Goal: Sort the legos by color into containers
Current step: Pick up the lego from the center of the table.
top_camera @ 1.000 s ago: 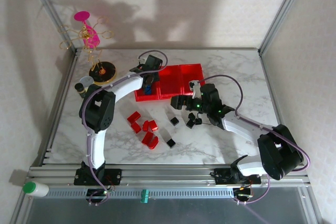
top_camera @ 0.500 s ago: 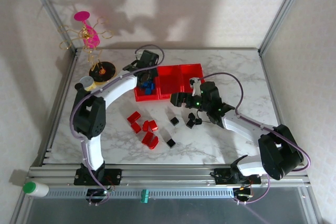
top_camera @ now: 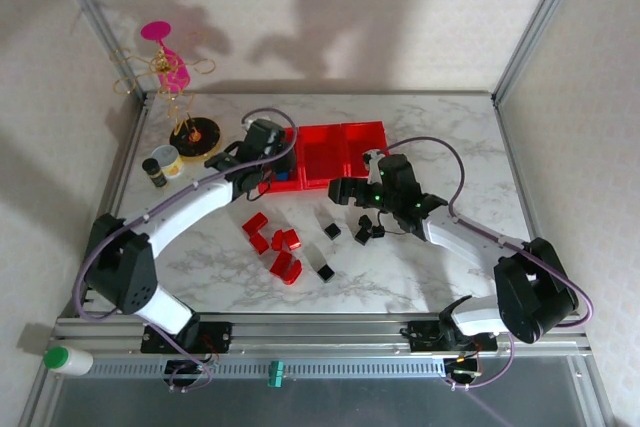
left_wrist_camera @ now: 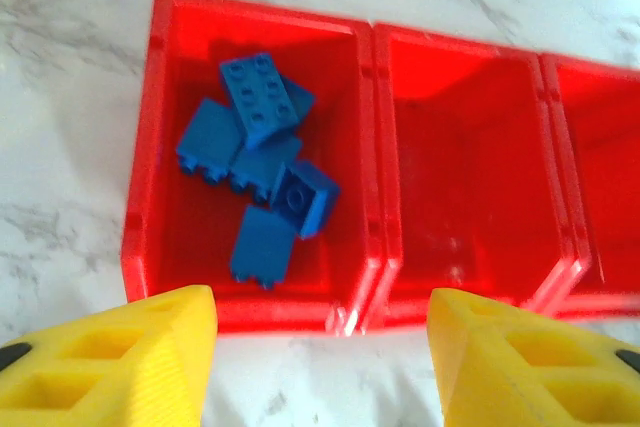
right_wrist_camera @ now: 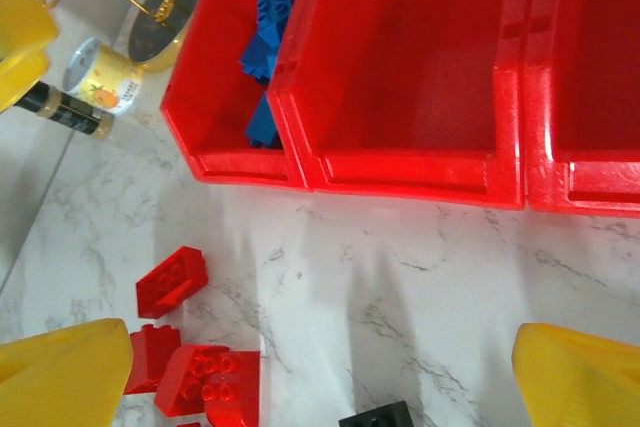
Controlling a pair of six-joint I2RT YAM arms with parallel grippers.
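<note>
Three joined red containers (left_wrist_camera: 378,147) (top_camera: 325,152) (right_wrist_camera: 400,162) stand in a row at mid-table. The left one holds several blue legos (left_wrist_camera: 262,162) (right_wrist_camera: 265,42); the middle one looks empty. Red legos (top_camera: 275,244) (right_wrist_camera: 205,379) lie loose on the marble in front, with black legos (top_camera: 326,272) (right_wrist_camera: 375,415) to their right. My left gripper (top_camera: 268,177) (left_wrist_camera: 320,367) hovers just before the left container's near wall, open with nothing between its yellow fingers (left_wrist_camera: 120,362). My right gripper (top_camera: 345,192) (right_wrist_camera: 320,377) stands wide open over bare marble near the black legos, holding nothing.
A wire stand on a round base (top_camera: 195,134) (right_wrist_camera: 165,22) with a pink cup sits at the back left. A small can (top_camera: 165,159) (right_wrist_camera: 95,77) and a dark bottle (top_camera: 153,171) stand beside it. Metal frame rails border the table.
My left gripper has drawn back from over the left container toward the near left and its jaws have widened. The left arm's elbow swung far left. The right arm barely moved.
</note>
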